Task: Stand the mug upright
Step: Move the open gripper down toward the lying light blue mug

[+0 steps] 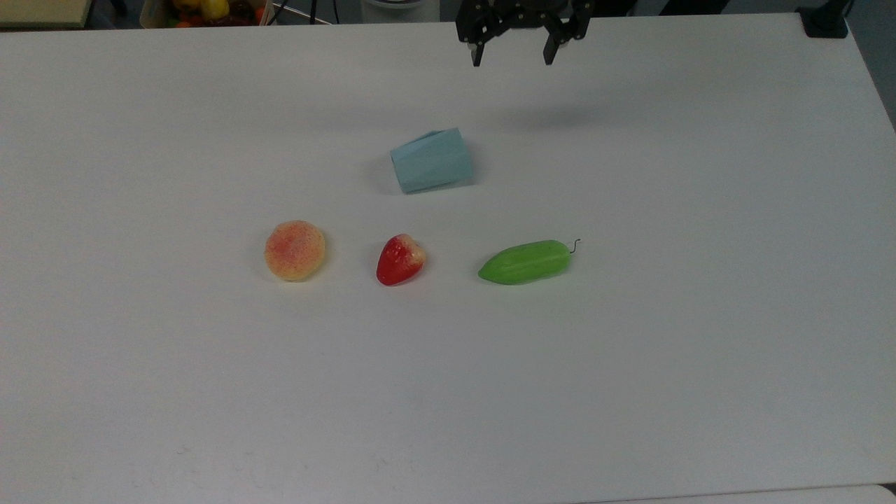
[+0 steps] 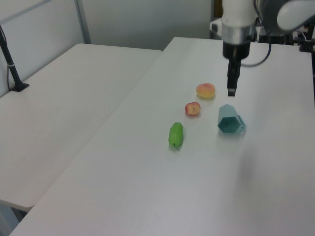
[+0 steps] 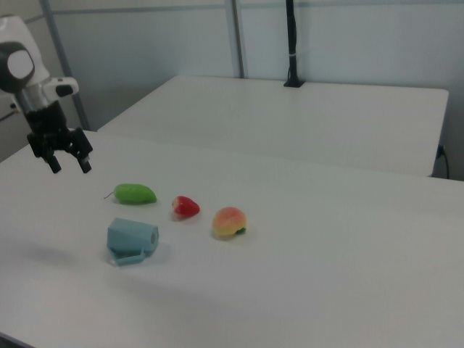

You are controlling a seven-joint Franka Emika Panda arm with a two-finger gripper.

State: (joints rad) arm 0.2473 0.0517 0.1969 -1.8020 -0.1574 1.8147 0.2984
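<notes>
The pale blue faceted mug [image 1: 432,159] lies on its side on the white table [image 1: 630,350]; it also shows in the left view [image 2: 229,119] and the right view [image 3: 133,238], where its small handle [image 3: 130,257] rests against the tabletop. My gripper [image 1: 513,57] hangs open and empty above the table, beyond the mug and toward the top view's right. In the left view the gripper [image 2: 231,91] hovers just above the mug, apart from it. In the right view the gripper [image 3: 70,167] is up and to the left of the mug.
A peach [image 1: 295,250], a strawberry [image 1: 400,259] and a green fruit [image 1: 525,262] lie in a row in front of the mug. A bin of toy fruit [image 1: 210,10] sits past the far edge. A black clamp [image 1: 826,21] is at the far right corner. A second table [image 2: 74,98] adjoins.
</notes>
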